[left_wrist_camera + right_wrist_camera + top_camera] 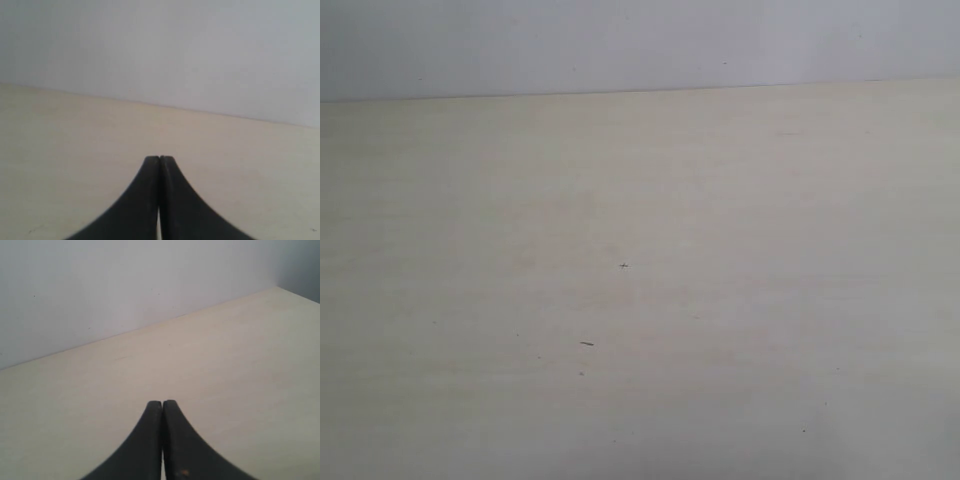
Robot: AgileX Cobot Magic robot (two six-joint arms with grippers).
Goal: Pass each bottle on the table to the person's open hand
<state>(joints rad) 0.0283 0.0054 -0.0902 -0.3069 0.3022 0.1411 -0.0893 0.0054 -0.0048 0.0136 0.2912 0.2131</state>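
The desk (740, 300) is pale cream-beige with faint streaks of lighter and darker tone and a few tiny dark specks (623, 266). The wall (620, 45) behind it is a plain, pale bluish grey. The left gripper (159, 159) and the right gripper (163, 403) are both matt black, the right one bearing a small orange-brown spot (184, 472).

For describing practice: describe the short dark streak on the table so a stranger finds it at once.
Take the pale beige table below the grey wall. Slightly left of its middle lies the streak, a thin line, unlike the cross-shaped speck farther back.
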